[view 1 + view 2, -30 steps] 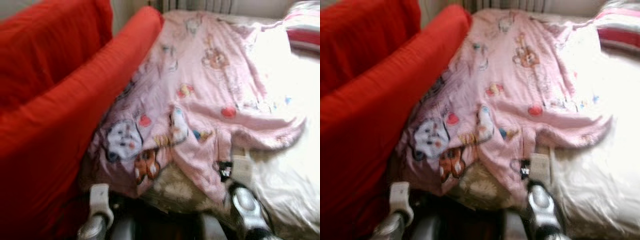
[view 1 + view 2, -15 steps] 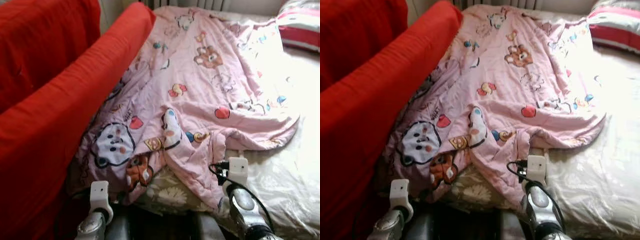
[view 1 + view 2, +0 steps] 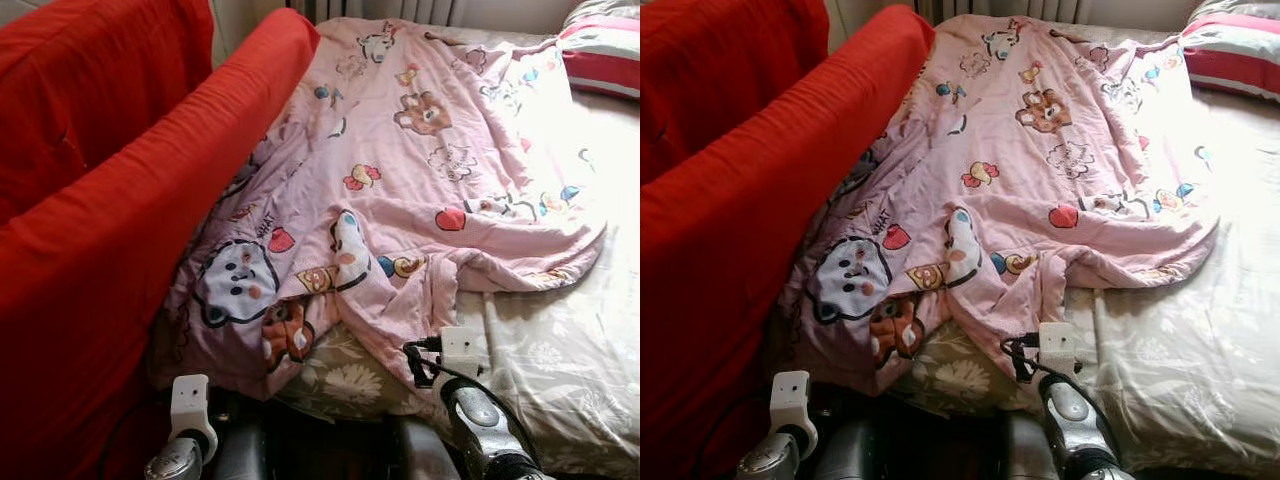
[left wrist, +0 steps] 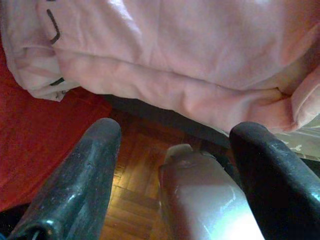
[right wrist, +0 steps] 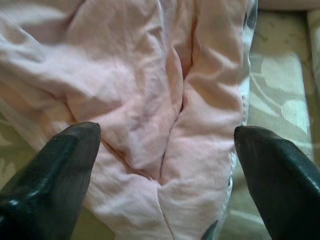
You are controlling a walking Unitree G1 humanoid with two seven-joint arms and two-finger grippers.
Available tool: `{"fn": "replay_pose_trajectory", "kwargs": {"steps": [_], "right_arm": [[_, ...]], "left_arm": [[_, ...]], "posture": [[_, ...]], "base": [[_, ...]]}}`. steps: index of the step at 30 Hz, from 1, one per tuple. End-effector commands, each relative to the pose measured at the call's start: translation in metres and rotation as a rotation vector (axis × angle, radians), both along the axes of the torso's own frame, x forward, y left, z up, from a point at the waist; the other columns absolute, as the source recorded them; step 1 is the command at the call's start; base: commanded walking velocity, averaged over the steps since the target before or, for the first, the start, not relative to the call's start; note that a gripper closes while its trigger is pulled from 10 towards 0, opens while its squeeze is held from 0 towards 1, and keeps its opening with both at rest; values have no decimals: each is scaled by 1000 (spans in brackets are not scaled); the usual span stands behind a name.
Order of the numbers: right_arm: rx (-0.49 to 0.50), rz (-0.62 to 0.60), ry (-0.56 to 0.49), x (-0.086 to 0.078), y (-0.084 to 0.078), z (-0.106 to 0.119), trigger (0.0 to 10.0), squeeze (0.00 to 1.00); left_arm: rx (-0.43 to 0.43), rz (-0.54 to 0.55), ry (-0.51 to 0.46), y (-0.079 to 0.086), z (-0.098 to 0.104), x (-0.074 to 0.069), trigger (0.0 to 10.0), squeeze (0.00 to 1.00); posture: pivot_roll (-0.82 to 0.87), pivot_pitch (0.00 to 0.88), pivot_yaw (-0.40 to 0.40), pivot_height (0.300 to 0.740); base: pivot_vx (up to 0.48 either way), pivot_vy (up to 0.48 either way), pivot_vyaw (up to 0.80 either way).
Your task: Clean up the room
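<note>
A crumpled pink cartoon-print blanket (image 3: 400, 180) lies spread over the bed, its near corner bunched at the bed's front edge. My right arm (image 3: 475, 420) reaches up to that corner. In the right wrist view my right gripper (image 5: 167, 137) is open, its fingers (image 5: 55, 175) wide apart just above a fold of the blanket (image 5: 160, 100). My left arm (image 3: 185, 440) is low beside the sofa. My left gripper (image 4: 177, 131) is open over the wood floor (image 4: 135, 170), and the blanket's hanging edge (image 4: 200, 95) is just ahead of it.
A red sofa (image 3: 120, 200) runs along the bed's left side, close to my left arm. A floral sheet (image 3: 560, 370) covers the mattress to the right of the blanket. A red-striped pillow (image 3: 605, 55) lies at the far right, with a radiator (image 3: 380, 8) behind the bed.
The head view has gone from blurred to sharp and shifted a little. Both arms sit slightly lower in the picture. The blanket lies as before.
</note>
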State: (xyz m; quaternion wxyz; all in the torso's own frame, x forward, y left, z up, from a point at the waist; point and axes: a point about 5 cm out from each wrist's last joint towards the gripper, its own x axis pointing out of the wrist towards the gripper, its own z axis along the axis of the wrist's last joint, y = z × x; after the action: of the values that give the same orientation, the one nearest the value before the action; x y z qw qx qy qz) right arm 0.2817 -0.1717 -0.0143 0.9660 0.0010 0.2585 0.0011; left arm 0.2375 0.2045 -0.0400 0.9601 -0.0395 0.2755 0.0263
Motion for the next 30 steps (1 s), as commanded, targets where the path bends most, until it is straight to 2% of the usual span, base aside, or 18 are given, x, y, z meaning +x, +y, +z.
{"fn": "replay_pose_trajectory", "kwargs": {"steps": [1,7,8,9,15,30], "right_arm": [[7,-4,39,-4,0,-5,10000,1000],[-3,4,66,-6,-1,-7,10000,1000],[-7,5,71,-6,-1,-8,10000,922],[-18,-5,81,-7,-3,-9,10000,0],[-23,-34,99,-10,-8,-11,10000,0],[8,-17,145,-15,-1,-17,10000,0]], "left_arm": [[13,8,47,6,-7,-10,10000,0],[15,7,51,8,-7,-12,10000,0],[17,6,51,8,-7,-12,10000,0],[19,6,50,10,-7,-12,10000,0],[32,0,47,16,-7,-16,10000,0],[41,-18,42,20,-8,-19,10000,0]], "posture": [[-4,218,35,626],[3,224,41,626],[8,227,44,626],[10,233,48,626],[19,259,64,626],[34,287,82,626]], "base": [[0,0,0],[0,0,0],[0,0,0],[0,0,0],[0,0,0],[0,0,0]]}}
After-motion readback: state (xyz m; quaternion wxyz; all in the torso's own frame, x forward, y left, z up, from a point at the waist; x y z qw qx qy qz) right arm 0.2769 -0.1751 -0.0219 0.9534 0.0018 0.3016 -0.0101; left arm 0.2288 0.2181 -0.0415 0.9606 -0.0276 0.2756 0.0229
